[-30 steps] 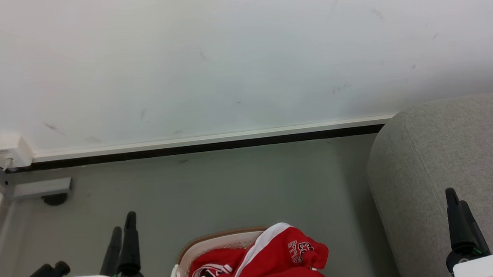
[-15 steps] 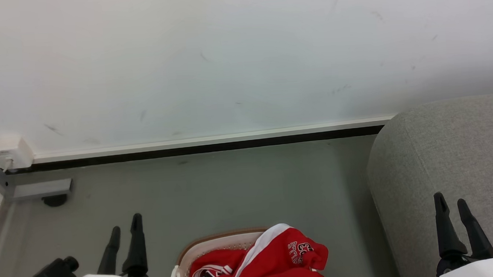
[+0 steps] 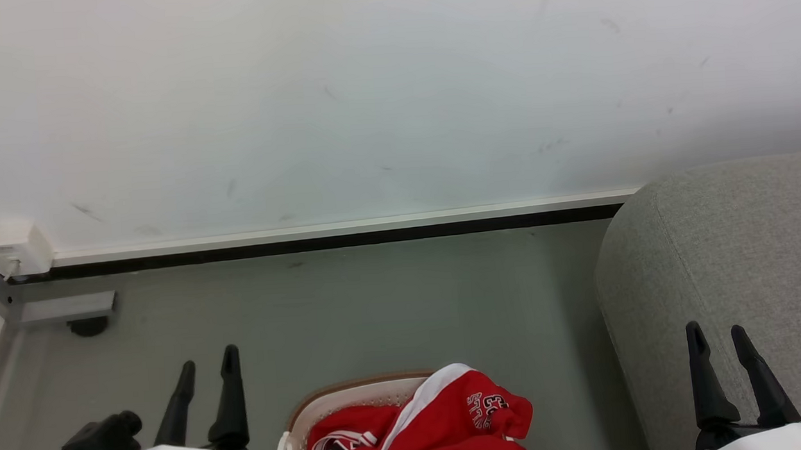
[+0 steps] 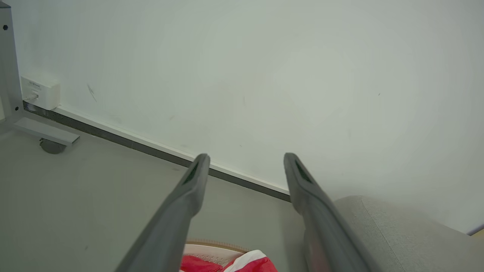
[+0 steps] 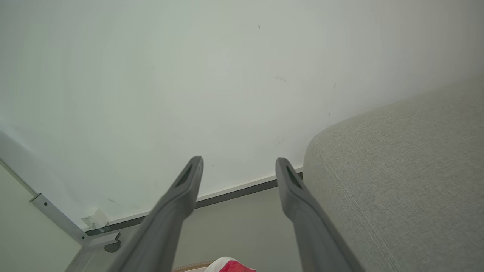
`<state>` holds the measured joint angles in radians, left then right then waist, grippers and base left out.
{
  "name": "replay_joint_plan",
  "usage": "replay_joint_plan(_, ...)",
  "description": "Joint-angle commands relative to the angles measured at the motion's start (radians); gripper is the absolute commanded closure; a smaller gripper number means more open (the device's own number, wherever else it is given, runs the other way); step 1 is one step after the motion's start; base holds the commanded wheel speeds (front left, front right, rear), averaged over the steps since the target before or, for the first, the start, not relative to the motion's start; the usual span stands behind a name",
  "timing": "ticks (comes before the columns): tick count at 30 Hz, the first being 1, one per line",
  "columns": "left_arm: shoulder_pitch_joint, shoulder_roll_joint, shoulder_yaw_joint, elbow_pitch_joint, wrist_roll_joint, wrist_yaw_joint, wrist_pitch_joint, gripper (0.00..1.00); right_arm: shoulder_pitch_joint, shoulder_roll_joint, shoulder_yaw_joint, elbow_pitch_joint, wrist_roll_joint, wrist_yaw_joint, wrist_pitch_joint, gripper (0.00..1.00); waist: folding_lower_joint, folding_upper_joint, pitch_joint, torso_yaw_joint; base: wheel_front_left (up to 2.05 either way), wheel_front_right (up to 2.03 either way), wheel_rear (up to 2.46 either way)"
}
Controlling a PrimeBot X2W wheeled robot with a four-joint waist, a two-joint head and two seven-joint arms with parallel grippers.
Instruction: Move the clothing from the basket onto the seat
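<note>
Grey floor (image 3: 377,303) under pale wall (image 3: 393,100); basket (image 3: 344,390), bottom centre, holds the red clothing (image 3: 454,423), seat (image 3: 742,246) at right; left gripper (image 3: 208,359) and right gripper (image 3: 715,329) both spread, empty; first pick seemingly not begun, next needs a reach down into fabric

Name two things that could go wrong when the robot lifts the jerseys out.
1. The jerseys lie bunched, one heaped over the basket's rim; pulling one may drag another onto the floor.
2. The right gripper, open, is near the seat; swinging across could brush its edge.
</note>
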<state>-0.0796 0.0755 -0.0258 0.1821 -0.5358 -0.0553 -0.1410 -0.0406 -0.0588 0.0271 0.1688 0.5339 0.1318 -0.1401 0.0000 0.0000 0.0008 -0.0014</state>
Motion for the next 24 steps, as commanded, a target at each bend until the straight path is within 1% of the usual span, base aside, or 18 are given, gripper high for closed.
replay_joint_plan(1,-0.016,0.011,-0.002,-0.012,0.033,-0.005,-0.008,0.0,-0.011,-0.003,0.002,-0.005,-0.032,-0.001,-0.009,0.0,0.0,0.0,0.0,0.0,0.0,0.0,0.0)
replay_joint_plan(6,-0.016,0.012,-0.004,-0.02,0.087,-0.012,-0.022,0.0,-0.01,-0.002,0.008,-0.001,-0.076,-0.001,-0.023,0.0,0.0,0.0,-0.001,0.001,0.0,0.0,0.0)
replay_joint_plan(24,-0.009,0.008,0.004,-0.032,0.261,-0.01,-0.064,0.0,0.002,0.004,-0.007,-0.028,-0.222,-0.002,-0.065,0.0,0.0,0.0,-0.007,-0.002,0.0,0.0,0.0)
